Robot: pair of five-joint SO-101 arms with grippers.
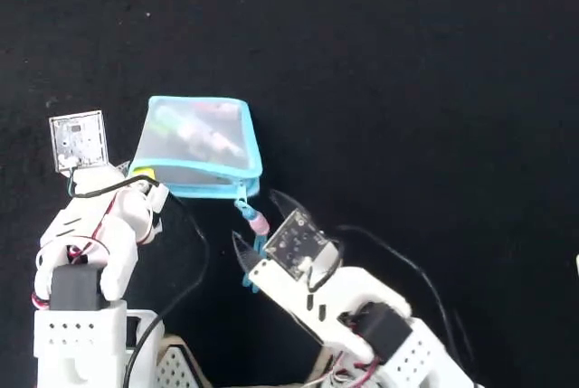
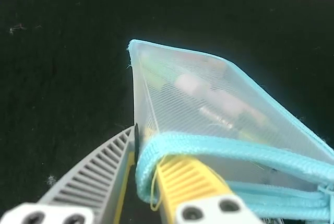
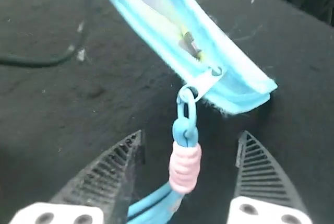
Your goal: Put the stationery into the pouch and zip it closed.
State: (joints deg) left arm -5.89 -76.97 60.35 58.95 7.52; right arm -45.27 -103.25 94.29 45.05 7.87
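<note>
Clamping, my left gripper (image 2: 147, 151): I pinch a corner of the translucent light-blue mesh pouch (image 2: 209, 93).
My right gripper (image 3: 185, 145): spread apart, flanking the pink-and-blue zipper pull cord (image 3: 185, 167).

The left arm (image 1: 86, 257) and right arm (image 1: 348, 302) are white plastic with black servo blocks. The left one trails a black cable (image 1: 109, 188) and red wires, and each wrist carries a square circuit board (image 1: 79, 139). The left end effector (image 2: 146, 148) has a grey ribbed finger (image 2: 99, 177) and a yellow one on white screw-holed mounts, while the right end effector (image 3: 190, 135) has black, ribbed, pointed fingers (image 3: 107, 179).
</note>
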